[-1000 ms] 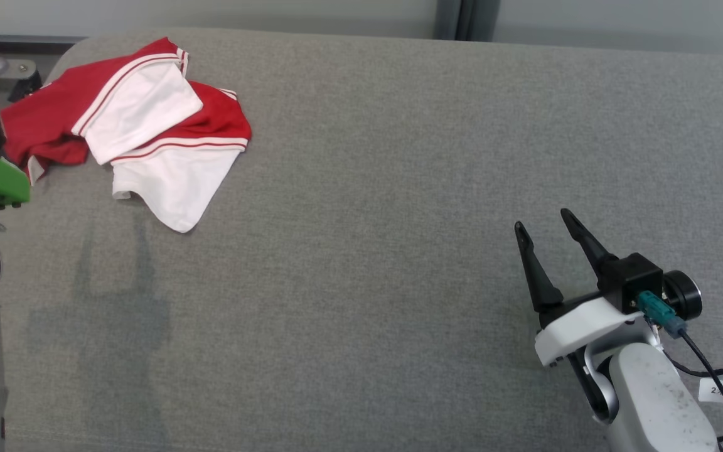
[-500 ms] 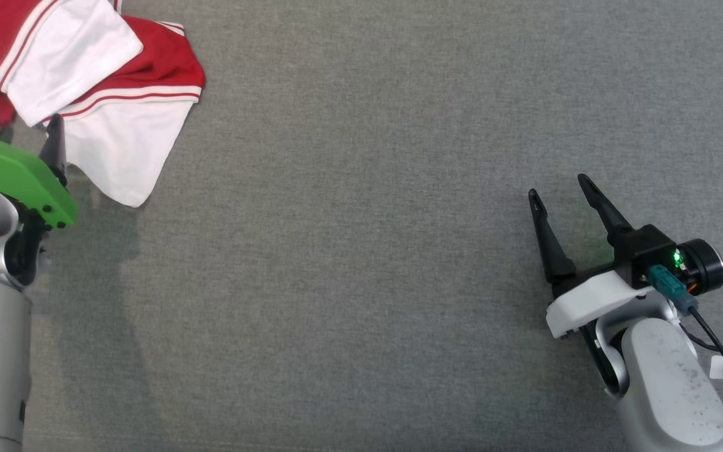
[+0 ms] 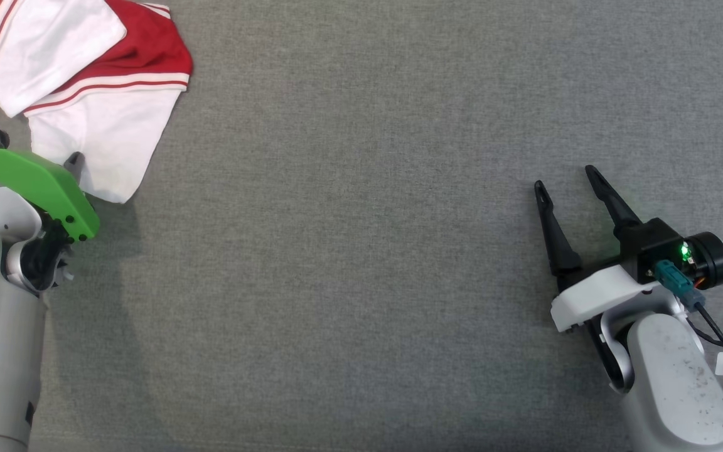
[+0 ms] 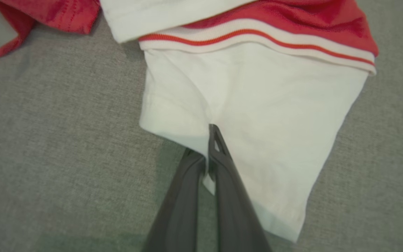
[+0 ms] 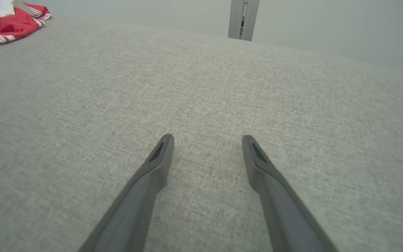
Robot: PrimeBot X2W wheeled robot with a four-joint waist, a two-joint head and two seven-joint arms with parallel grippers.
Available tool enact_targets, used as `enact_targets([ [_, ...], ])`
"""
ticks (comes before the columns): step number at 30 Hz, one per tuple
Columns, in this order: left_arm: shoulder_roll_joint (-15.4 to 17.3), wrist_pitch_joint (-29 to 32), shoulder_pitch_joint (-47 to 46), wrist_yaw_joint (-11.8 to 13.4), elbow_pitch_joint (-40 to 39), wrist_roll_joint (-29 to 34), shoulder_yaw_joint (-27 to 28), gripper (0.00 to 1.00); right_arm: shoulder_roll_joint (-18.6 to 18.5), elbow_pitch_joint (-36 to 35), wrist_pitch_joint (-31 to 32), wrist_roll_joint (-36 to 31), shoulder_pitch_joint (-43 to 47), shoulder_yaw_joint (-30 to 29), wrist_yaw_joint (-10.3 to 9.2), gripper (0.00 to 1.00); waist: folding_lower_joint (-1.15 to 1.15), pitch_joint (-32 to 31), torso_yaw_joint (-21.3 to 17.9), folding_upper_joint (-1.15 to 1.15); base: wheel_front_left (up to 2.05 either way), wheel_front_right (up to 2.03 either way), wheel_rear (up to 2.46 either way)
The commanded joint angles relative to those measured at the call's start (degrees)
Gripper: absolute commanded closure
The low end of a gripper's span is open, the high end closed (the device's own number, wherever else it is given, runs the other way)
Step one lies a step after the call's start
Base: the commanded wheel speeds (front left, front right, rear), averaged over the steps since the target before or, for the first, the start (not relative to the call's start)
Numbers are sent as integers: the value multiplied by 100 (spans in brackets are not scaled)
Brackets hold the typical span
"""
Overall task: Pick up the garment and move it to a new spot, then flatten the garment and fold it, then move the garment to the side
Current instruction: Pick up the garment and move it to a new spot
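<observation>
The red and white garment (image 3: 104, 125) lies crumpled at the far left of the grey fabric surface (image 3: 361, 251). In the left wrist view its white panel (image 4: 257, 105) spreads out under a red band with stripes. My left gripper (image 4: 204, 148) is shut on the garment's near white edge, and a fold of cloth shows pinched between the fingers. From the head, one dark fingertip of the left gripper (image 3: 74, 162) pokes out over the white cloth behind the green wrist plate. My right gripper (image 3: 565, 177) stands open far to the right, above bare fabric (image 5: 206, 140), with nothing in it.
The grey surface stretches wide between the two arms. In the right wrist view the garment (image 5: 5, 21) sits at the far left, and a pale wall with a grey post (image 5: 241, 19) stands behind the surface's far edge. A black cable (image 3: 722, 342) hangs off the right wrist.
The head camera has tilted down, shifting the whole picture. My left arm has come in from the left edge to the garment's white edge.
</observation>
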Motion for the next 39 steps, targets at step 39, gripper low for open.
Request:
enact_targets([
  [39,291,-1169,-994,-19,-2890,454,-1166,100,-20,629,-361,960,391,-33,-8,0,0,-1897,-1162,0,0,0,0],
])
